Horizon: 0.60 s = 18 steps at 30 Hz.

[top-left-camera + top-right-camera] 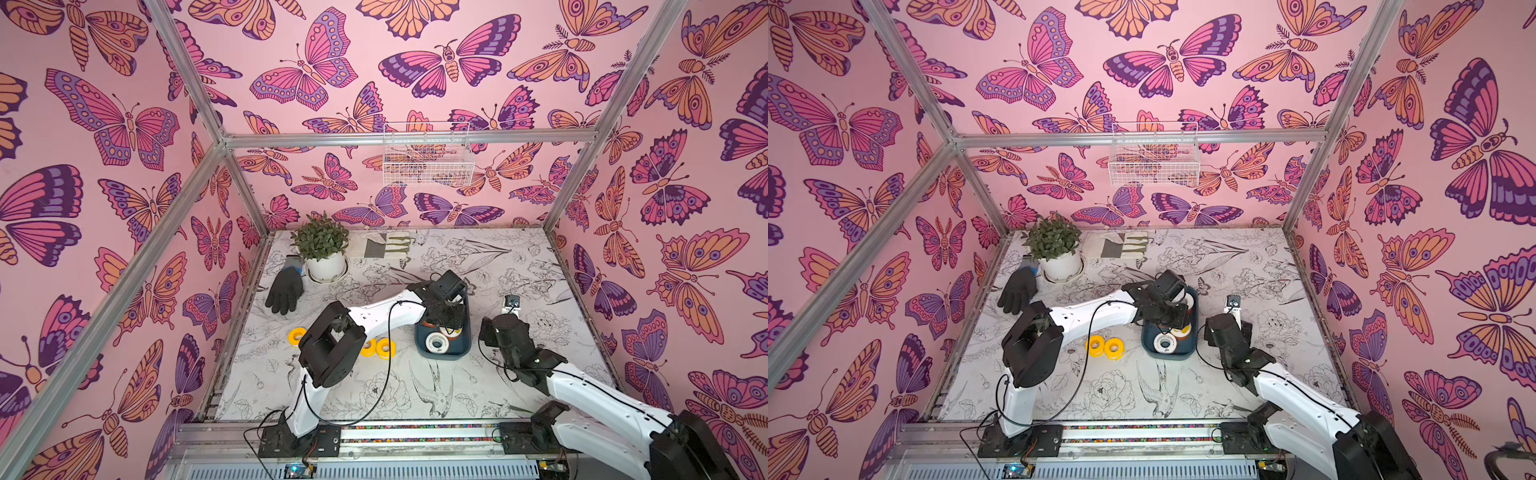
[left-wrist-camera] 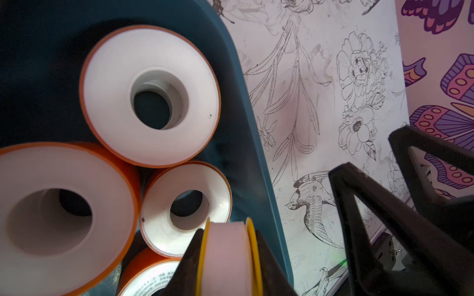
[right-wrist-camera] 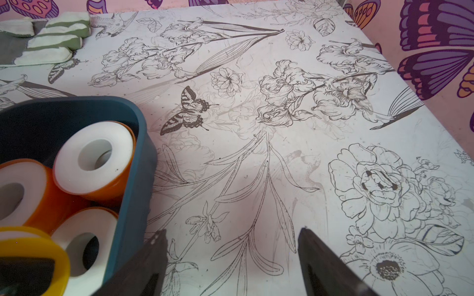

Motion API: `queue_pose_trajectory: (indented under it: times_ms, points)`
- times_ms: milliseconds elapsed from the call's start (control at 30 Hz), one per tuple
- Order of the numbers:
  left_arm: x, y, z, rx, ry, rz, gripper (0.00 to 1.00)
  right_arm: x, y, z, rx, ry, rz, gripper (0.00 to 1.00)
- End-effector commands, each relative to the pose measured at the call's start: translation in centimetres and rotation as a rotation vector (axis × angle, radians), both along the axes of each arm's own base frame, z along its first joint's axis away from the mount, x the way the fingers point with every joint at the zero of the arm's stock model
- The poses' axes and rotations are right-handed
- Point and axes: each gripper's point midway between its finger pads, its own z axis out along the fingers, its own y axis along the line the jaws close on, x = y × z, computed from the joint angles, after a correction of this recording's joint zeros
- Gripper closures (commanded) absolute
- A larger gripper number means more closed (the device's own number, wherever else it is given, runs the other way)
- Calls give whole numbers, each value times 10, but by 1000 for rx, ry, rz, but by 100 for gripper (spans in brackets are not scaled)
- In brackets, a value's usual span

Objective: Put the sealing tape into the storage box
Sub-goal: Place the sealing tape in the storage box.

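Flower-printed table [image 1: 415,395]: white, orange-spooled sealing tape [image 2: 102,97] in the teal storage box [image 2: 241,143]

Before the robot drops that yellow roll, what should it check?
1. Left gripper squeezes the yellow roll: ok.
2. Roll hangs inside the box wall: ok.
3. Bare floor underneath: cannot tell, orange rolls crowd there.
4. Right gripper open beside the box; touching it: cannot tell.
5. All rolls boxed: not ok, three yellow ones sit on the table.
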Motion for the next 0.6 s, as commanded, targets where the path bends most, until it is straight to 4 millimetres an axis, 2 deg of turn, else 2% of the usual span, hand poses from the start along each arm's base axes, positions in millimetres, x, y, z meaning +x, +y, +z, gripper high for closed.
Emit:
queue_pose_trajectory:
  times_ms: [0,267,567]
  points:
    - [8,-8,2,-29,4,5,85,3,1,2,16,-4,-6,17]
    - [11,-11,-12,-39,29,9,84,3,2,1,17,1,1,17]
    - [12,-16,-13,-68,37,10,82,3,3,0,17,5,6,17]
